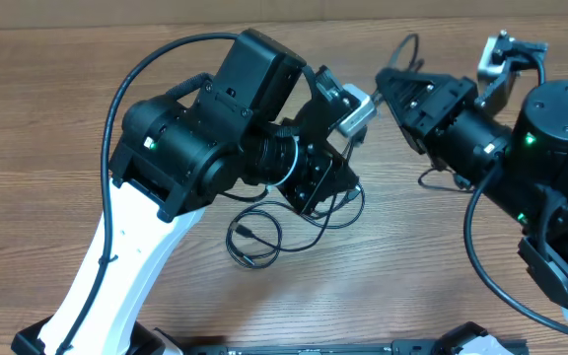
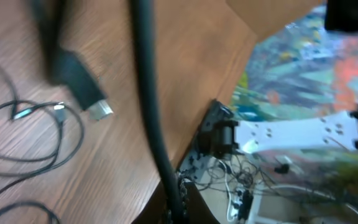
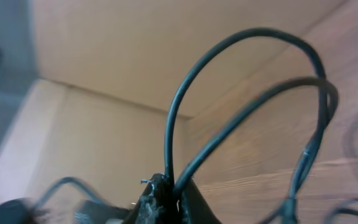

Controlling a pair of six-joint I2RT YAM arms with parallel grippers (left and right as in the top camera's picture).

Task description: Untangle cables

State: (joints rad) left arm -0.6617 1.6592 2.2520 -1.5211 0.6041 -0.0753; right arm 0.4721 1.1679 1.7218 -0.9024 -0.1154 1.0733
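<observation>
Left arm [image 1: 195, 128] comes in from 7 o'clock and right arm [image 1: 521, 148] from 3 o'clock. They meet just right of centre above the tabletop [image 1: 57, 89].

Cables [image 1: 264, 235]: I see a loose tangle lying flat on the tabletop at 6 o'clock from the left wrist, its top partly hidden under that wrist. Thin loops spread toward 7 and 4 o'clock. A short bit of cord also shows below the right arm, near the tangle but apart from it.

Left fingers [image 2: 178, 202]: closed tight, pinching one strand of the cables. On my left wrist feed the strand runs from the tips up to 12 o'clock, close to the lens and blurred. A silver-tipped plug [image 2: 99, 107] sits at 10 o'clock from the tips. I can't tell whether it hangs or lies on the wood. More thin loops rest on the tabletop at 9 o'clock. From overhead these fingers are hidden under the wrist.

Right fingers [image 3: 166, 198]: also closed, gripping the cables. Two arcs rise from the tips toward 12–1 o'clock, bend over and drop at 3 o'clock. Overhead shows a small loop standing up at 12 o'clock from the right fingertips, lifted off the wood.

Past the tabletop edge on the left wrist feed I see a white drilled plate [image 2: 291, 134] and loose wiring, all blurred.
</observation>
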